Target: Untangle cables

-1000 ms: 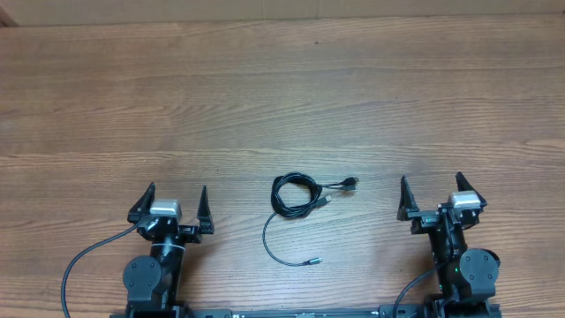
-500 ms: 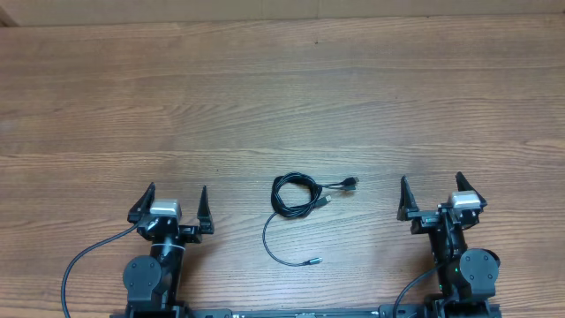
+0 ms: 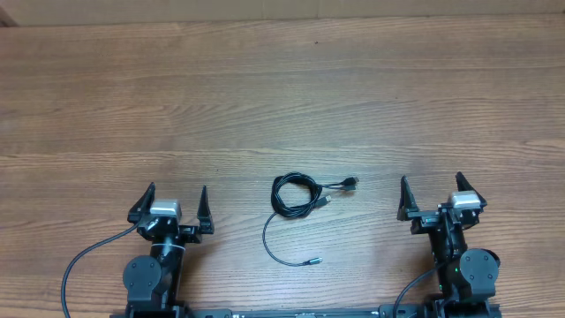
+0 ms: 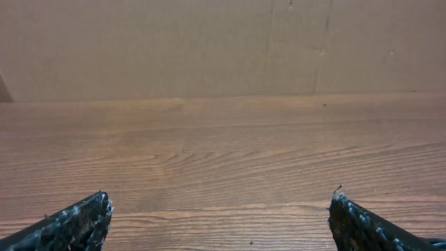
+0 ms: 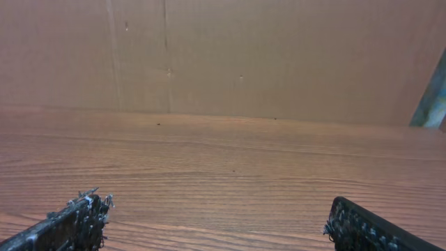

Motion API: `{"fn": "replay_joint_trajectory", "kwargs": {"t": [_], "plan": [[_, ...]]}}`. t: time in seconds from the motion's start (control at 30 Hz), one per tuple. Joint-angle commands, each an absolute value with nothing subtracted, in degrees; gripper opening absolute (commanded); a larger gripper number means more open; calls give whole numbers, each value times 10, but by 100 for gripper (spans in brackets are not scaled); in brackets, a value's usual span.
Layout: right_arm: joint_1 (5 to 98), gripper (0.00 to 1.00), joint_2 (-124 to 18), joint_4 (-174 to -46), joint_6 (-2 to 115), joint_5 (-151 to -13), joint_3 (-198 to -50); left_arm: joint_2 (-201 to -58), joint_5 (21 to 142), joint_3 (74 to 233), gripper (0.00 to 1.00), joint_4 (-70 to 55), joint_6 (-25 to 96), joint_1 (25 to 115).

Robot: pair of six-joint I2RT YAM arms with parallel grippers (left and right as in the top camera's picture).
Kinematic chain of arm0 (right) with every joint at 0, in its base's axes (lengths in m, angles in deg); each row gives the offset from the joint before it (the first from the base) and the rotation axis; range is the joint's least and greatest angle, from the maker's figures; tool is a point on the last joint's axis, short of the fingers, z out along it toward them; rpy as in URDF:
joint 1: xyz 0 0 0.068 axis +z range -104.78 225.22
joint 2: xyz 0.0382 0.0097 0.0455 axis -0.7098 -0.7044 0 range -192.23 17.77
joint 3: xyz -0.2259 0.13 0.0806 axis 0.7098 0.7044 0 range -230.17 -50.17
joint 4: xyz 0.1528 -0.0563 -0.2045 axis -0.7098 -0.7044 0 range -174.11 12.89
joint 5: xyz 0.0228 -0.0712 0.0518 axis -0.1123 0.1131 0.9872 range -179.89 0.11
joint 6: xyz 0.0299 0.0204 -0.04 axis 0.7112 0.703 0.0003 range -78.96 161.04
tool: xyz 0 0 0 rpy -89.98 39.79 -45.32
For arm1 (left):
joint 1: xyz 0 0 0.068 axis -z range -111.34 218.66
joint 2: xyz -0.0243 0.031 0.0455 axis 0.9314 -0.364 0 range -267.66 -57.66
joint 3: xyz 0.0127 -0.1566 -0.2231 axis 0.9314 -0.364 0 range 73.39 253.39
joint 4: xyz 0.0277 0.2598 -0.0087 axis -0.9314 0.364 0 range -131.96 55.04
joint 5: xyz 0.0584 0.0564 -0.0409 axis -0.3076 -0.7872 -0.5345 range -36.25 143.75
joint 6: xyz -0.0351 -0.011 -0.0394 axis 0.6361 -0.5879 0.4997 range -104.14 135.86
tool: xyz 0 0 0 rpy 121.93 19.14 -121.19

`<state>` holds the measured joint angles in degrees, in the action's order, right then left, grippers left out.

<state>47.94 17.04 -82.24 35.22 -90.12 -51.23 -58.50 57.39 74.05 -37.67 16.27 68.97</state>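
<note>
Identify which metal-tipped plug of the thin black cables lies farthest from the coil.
The plug ending the long curved tail, lowest in the overhead view; the other two lie beside the coil.

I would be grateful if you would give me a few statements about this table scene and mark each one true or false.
1. The cables lie bundled on the table, between the two arms. True.
2. The left gripper is shut on a cable. False: it is open and holds nothing.
3. The right gripper is open and apart from the cables. True.
4. The left wrist view shows the cables. False: it shows only bare wood and the gripper's own fingertips.
5. A loose strand curves out of the bundle toward the robot's side of the table. True.
</note>
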Motion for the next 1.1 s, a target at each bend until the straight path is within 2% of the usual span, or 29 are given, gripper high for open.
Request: {"fn": "replay_joint_trajectory", "kwargs": {"t": [0.0, 0.8, 1.07], "plan": [[481, 100, 176, -819, 351, -902, -506, -579, 568, 736, 100, -377, 162, 687], [481, 100, 176, -819, 351, -902, -506, -579, 568, 736, 100, -377, 162, 687], [481, 100, 176, -819, 351, -902, -506, -579, 532, 737, 99, -390, 159, 686]]}}
